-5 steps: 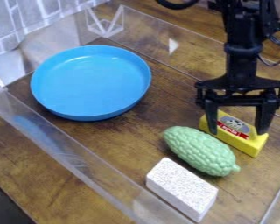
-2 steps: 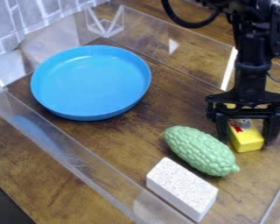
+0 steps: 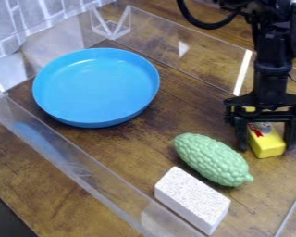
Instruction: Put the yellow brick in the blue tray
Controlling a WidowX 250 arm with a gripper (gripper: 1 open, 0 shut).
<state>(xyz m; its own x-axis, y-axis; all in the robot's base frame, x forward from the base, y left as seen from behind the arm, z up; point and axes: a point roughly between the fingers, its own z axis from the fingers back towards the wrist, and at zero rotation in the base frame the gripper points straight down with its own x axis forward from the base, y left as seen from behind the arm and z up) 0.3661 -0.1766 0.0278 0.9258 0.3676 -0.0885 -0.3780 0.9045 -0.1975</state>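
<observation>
Wooden table (image 3: 138, 139), arm near-vertical, wide-open end effector (image 3: 268, 130) astride the yellow brick (image 3: 266, 143), nothing gripped.

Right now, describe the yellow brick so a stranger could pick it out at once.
Start at the big blue tray on the wooden table, then look to the far right edge, under the black open gripper. The yellow brick sits there, the only bright yellow block, unlike the bumpy green oval and white speckled block nearby.

tray (image 3: 95, 86) at left, brick (image 3: 266, 144) far right, oval object (image 3: 214, 159) between, block (image 3: 191, 198) in front
</observation>
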